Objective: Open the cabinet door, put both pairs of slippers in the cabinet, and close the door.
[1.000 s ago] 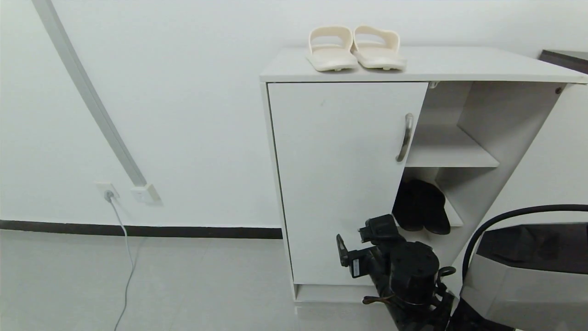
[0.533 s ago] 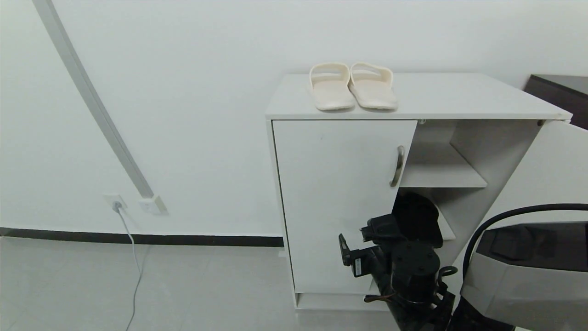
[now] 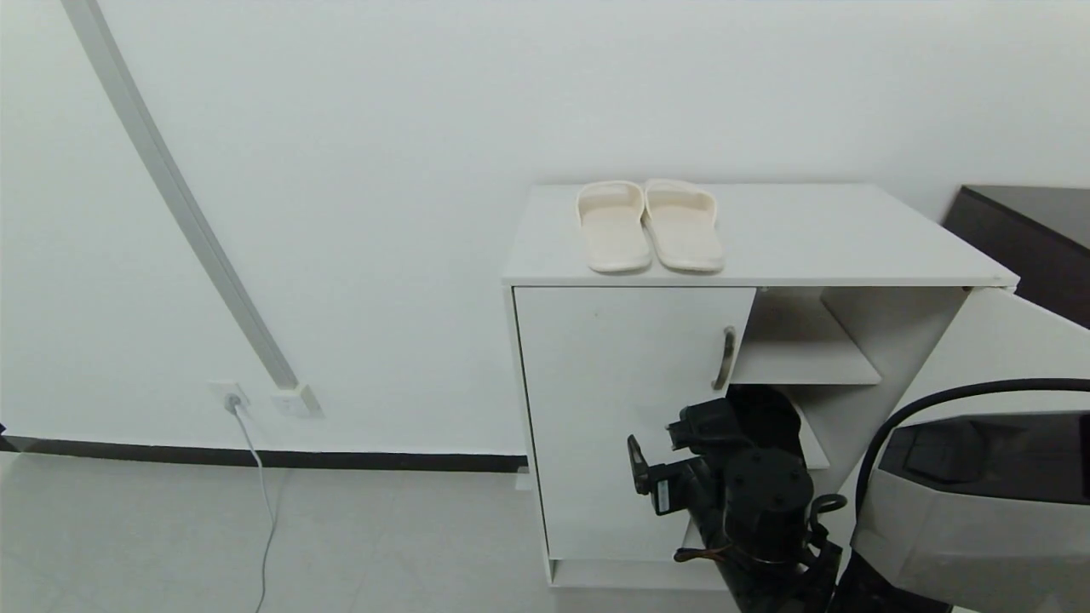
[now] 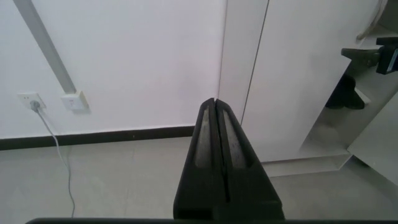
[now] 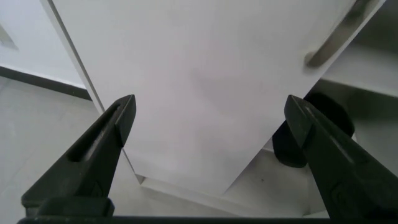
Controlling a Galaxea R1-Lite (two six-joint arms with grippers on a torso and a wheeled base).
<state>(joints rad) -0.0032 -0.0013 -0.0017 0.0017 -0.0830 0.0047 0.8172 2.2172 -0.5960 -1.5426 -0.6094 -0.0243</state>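
Closing of the right door is judged the step in hand: the cabinet (image 3: 792,238) has its right door (image 3: 996,340) swung open and the black slippers (image 3: 766,409) lie on the lower shelf (image 3: 815,447), while the cream slippers (image 3: 649,226) rest side by side on the cabinet top; next, an end effector must be brought to the open door and push it shut. The right end effector (image 3: 664,447) is held low before the closed left door (image 3: 622,409), spread wide and empty; the left end effector (image 4: 215,102) is pressed shut on nothing. The cream pair's place is given by the head view; both grip states are settled by the wrist views.

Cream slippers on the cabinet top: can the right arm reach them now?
Probably yes: the cream slippers lie uncovered on the cabinet top; the open right gripper sits low and must rise.
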